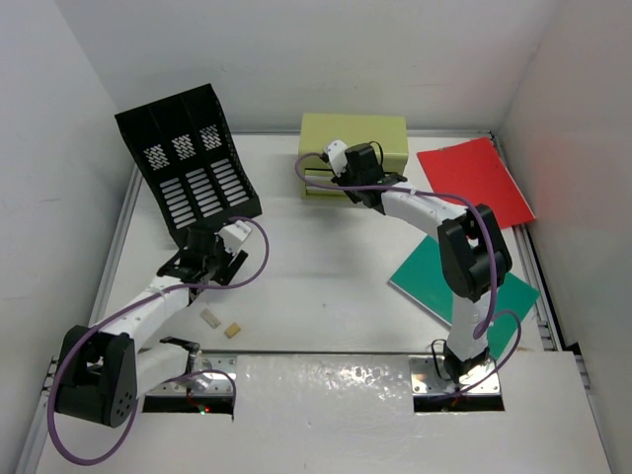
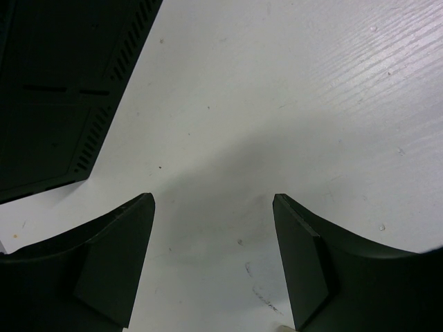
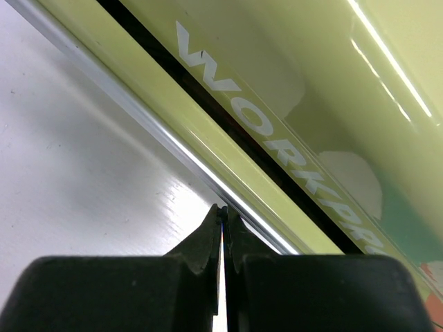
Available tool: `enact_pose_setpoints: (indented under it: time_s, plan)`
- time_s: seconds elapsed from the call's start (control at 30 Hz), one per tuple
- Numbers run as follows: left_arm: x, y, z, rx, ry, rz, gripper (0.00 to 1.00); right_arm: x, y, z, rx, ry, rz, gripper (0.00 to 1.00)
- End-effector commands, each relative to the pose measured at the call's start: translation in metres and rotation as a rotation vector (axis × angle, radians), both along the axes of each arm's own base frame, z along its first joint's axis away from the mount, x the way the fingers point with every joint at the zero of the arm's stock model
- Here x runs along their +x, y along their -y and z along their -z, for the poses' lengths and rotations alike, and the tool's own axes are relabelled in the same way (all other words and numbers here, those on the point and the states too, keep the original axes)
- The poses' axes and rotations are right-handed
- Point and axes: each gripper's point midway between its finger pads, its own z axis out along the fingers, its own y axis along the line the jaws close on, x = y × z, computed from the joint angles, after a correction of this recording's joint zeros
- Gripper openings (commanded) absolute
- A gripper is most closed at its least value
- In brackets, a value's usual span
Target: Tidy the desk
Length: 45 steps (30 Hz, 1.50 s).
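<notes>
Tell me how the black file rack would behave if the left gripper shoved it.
The black file rack looks hollow and slotted, so probably light for its size. Its walls look rigid, so it should move as one piece. On the smooth desk it would likely slide, though a high push might tip it.

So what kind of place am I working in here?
Probably a mock office desk in a test cell, not a real office. White walls enclose the desk, which carries a black slotted file rack, an olive-green drawer chest, a red folder and a green folder.
</notes>
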Motion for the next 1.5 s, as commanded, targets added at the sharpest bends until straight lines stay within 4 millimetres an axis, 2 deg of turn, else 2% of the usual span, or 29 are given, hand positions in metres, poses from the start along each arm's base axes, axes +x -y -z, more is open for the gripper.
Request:
enact_pose_setpoints:
  time_s: [0.0, 0.8, 1.1, 1.2, 1.23, 1.27, 1.3, 1.33, 1.37, 1.4, 1.43, 1.47]
  plan:
    - [0.009, 0.0, -0.007, -0.01, 0.034, -0.008, 0.67, 0.01, 0.001, -0.024, 0.007, 0.072, 0.001, 0.0]
    - [0.008, -0.002, -0.006, -0.002, 0.032, -0.012, 0.67, 0.024, 0.003, -0.017, -0.047, 0.076, 0.012, 0.0]
    - [0.008, -0.002, -0.006, -0.002, 0.029, -0.012, 0.67, 0.017, 0.006, -0.016, -0.068, 0.07, -0.008, 0.0]
    - [0.008, -0.002, -0.006, -0.003, 0.031, -0.011, 0.67, 0.004, -0.006, -0.017, -0.076, 0.058, -0.128, 0.0]
    - [0.008, -0.002, -0.006, -0.003, 0.029, -0.011, 0.67, -0.008, -0.006, -0.006, -0.098, 0.04, -0.167, 0.0]
    - [0.008, -0.002, -0.005, -0.002, 0.026, -0.011, 0.67, -0.014, -0.017, -0.021, -0.092, 0.092, -0.215, 0.01]
    - [0.008, -0.002, -0.005, -0.002, 0.026, -0.011, 0.67, -0.028, -0.012, -0.007, -0.146, 0.088, -0.26, 0.11]
    - [0.008, -0.002, -0.004, -0.003, 0.023, -0.01, 0.67, -0.036, -0.019, -0.009, -0.164, 0.111, -0.297, 0.22]
    - [0.008, -0.002, -0.004, -0.003, 0.023, -0.01, 0.67, -0.035, -0.021, -0.026, -0.18, 0.189, -0.312, 0.33]
    - [0.008, -0.002, -0.004, -0.001, 0.022, -0.011, 0.67, -0.045, -0.019, -0.017, -0.206, 0.186, -0.328, 0.53]
    - [0.008, -0.001, -0.004, -0.001, 0.018, -0.007, 0.67, -0.05, -0.025, -0.019, -0.226, 0.208, -0.35, 0.59]
    - [0.008, -0.002, -0.003, -0.001, 0.014, -0.01, 0.67, -0.048, -0.021, -0.02, -0.286, 0.247, -0.343, 0.61]
